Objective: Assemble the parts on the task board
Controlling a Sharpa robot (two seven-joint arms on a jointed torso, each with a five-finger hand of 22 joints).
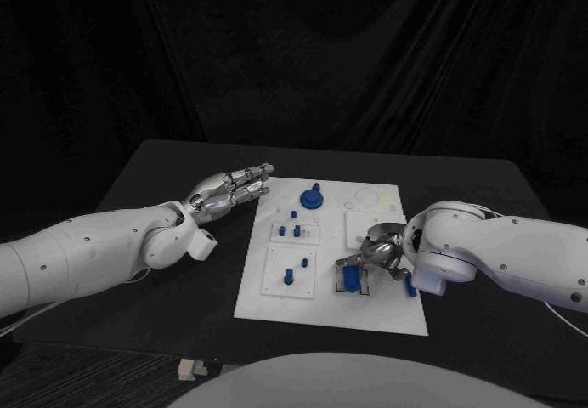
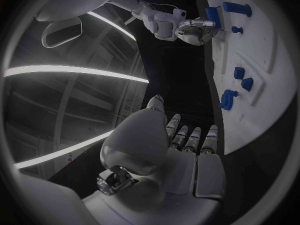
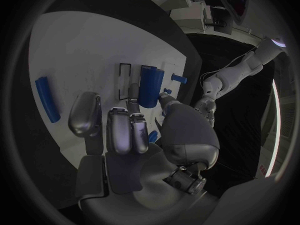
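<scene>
1. The task board (image 1: 368, 302) lies in the middle of the black surface (image 1: 183, 297), with blue parts on it.
2. The right hand (image 1: 377, 253) is over the board's near right part, its fingers (image 3: 119, 127) curled above a blue cylinder (image 3: 150, 85) by a dark-edged slot.
3. A loose blue bar (image 3: 47, 99) lies on the board near that hand.
4. The left hand (image 1: 230, 190) hovers at the board's far left corner, fingers (image 2: 190, 137) straight and holding nothing.
5. A blue round part (image 1: 313, 198) stands near the board's far edge.

Upright blue parts (image 1: 313, 199) mid-task board (image 1: 368, 310)
</scene>
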